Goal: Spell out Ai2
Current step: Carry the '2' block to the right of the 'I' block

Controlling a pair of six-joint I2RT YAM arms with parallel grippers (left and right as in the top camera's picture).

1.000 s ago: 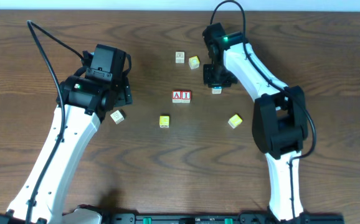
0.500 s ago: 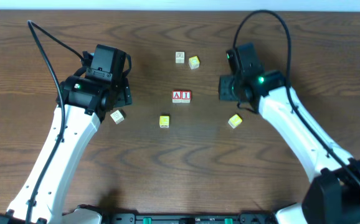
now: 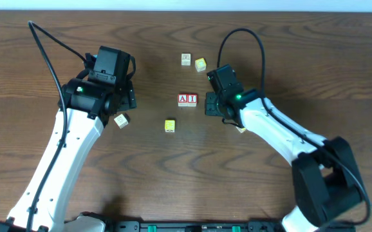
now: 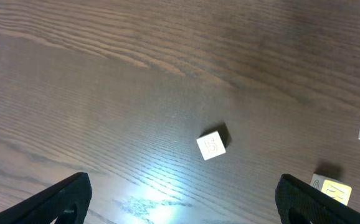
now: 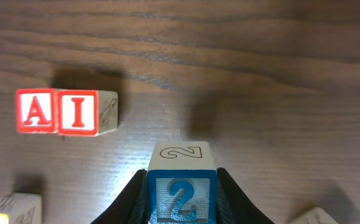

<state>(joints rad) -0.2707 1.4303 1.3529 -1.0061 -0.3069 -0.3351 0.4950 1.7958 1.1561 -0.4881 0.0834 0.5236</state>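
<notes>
Right of the I block [image 5: 77,112], right gripper [image 5: 181,194] clamps the 2 block [image 5: 181,159] by opposite side faces; probably light, rigid wood, unlikely to slip.

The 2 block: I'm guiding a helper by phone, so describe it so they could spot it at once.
On the wooden table, find the red A block and I block side by side near the middle. Beside the I, apart from it, the right end effector grips the 2 block. It alone bears a blue 2.
</notes>
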